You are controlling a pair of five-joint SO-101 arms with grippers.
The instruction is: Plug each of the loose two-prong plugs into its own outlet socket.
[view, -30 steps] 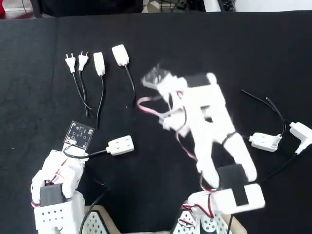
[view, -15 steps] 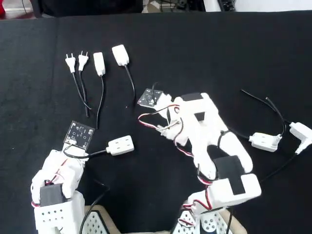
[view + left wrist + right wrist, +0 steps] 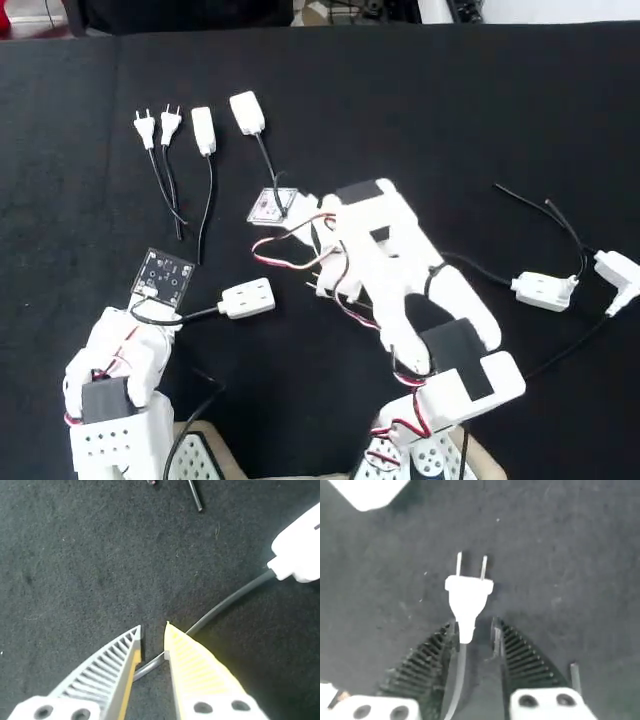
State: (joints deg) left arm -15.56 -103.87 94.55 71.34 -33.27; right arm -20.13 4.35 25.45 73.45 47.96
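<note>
Since a second ago the right arm [image 3: 390, 250] has swung toward the left edge of the worktop [image 3: 480, 110] and drawn back toward the near edge. Its wrist now stands about the centre, near the socket [image 3: 247, 297]. The left arm [image 3: 115, 375], the socket and all loose pieces are unmoved.

Item 1, the right pincer [image 3: 473, 626]: it stands over the tail of a white plug [image 3: 468, 592], jaws drawn in close either side of the neck, one finger [image 3: 437, 647] against it. The prongs [image 3: 459, 564] point straight ahead, away from the wrist. The lead [image 3: 455, 685] runs back between the jaws. A white body [image 3: 367, 492] sits ahead of the prongs and off to one side; which piece it is cannot be told.

Item 2, the left pincer [image 3: 152, 627]: it sits by the near-left corner, tips slightly parted. The cord [image 3: 225, 605] from the socket passes under the yellow finger [image 3: 200, 675] and ends across the narrow gap. Whether it is pinched cannot be told. The socket lies just beside this arm, toward the centre.

Item 3, other pieces: a row [image 3: 203, 128] of four corded pieces lies near the far-left corner, two of them showing bare prongs. An inner piece [image 3: 540, 290] and an outer piece [image 3: 615, 270] lie near each other by the right edge. A dark wire [image 3: 475, 272] runs from the inner piece under the right arm.

Item 4, markings: print on the camera board [image 3: 163, 275] is too small to read.
</note>
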